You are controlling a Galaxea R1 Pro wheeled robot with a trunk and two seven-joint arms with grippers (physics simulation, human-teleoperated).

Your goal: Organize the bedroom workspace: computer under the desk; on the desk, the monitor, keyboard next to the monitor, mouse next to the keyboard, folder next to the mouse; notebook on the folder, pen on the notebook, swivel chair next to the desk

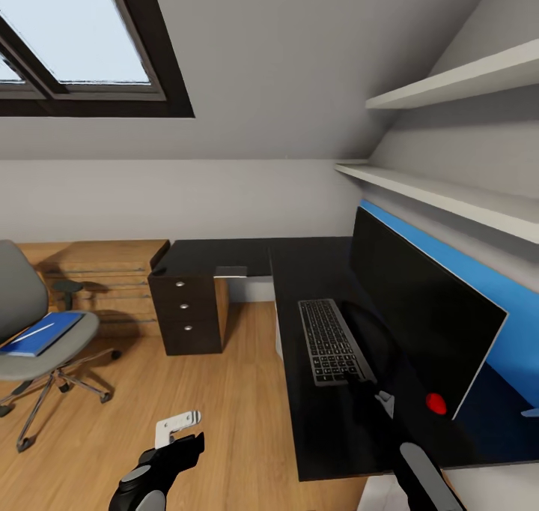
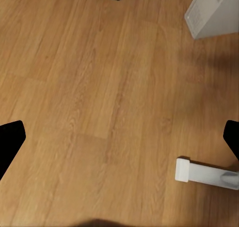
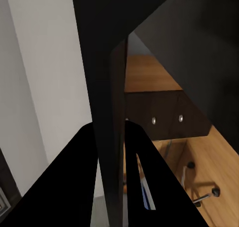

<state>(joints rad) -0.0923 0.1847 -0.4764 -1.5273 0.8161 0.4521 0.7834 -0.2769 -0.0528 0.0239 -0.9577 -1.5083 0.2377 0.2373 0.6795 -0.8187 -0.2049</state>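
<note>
The keyboard [image 1: 329, 340] lies lengthwise along the black desk [image 1: 314, 428], beside the monitor [image 1: 419, 316]. My right gripper [image 1: 372, 389] is at its near end. In the right wrist view the fingers [image 3: 142, 172] are shut on a thin dark slab seen edge-on, the keyboard [image 3: 107, 87]. My left gripper [image 1: 183, 445] hangs open over the floor. The swivel chair [image 1: 30, 346] stands at the left and carries the blue folder [image 1: 41, 335], with a thin light pen [image 1: 37, 330] across it. A grey notebook [image 1: 230, 272] lies on the desk's far wing. The computer [image 2: 214, 10] stands on the floor. The red mouse is by the monitor's near end.
Black drawers [image 1: 187, 312] with silver knobs hold up the desk's far wing, and a wooden dresser [image 1: 105, 271] stands behind the chair. Two white shelves [image 1: 449, 189] jut out above the monitor. A small white bracket [image 1: 178, 423] sits by my left gripper. Open wooden floor [image 1: 224, 406] lies between chair and desk.
</note>
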